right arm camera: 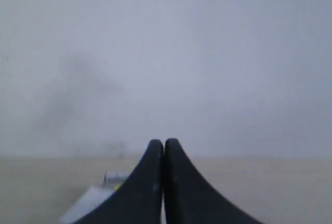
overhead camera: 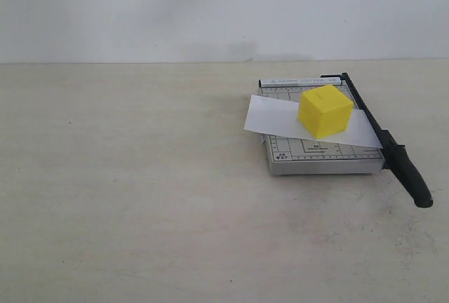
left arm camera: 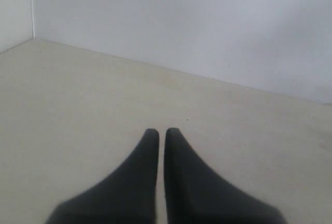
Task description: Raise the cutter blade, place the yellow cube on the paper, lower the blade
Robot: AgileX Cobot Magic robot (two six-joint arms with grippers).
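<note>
Exterior view first: a pale table (overhead camera: 140, 198) runs back to a plain white wall (overhead camera: 210, 8), and all the action sits on the right half. The grey gridded cutter board (overhead camera: 319, 157) lies flat on the table. The paper (overhead camera: 270, 117), 1 white strip, is draped across the board and hangs past its left edge. Its right end reaches the blade side.

The yellow cube (overhead camera: 325, 110) sits squarely on top of the paper, over the right half of the board, with 1 corner turned toward the camera. The cutter blade (overhead camera: 389, 145) is down, lying along the board's right edge. Its thick black handle (overhead camera: 410, 177) juts out past the front corner above the table. Neither arm shows in this view.

Over to the left wrist view: the left gripper (left arm camera: 162, 130) hangs over bare table near the wall. Its 2 dark fingers (left arm camera: 148, 151) are drawn almost together with only a thin sliver between them, and they grip nothing.

Now the right wrist view: the right gripper (right arm camera: 164, 142) has its 2 fingers pressed tip to tip, with nothing between them. It faces the wall. Beside the fingers there is a blurred grey shape with a fleck of yellow, too soft to make out.
</note>
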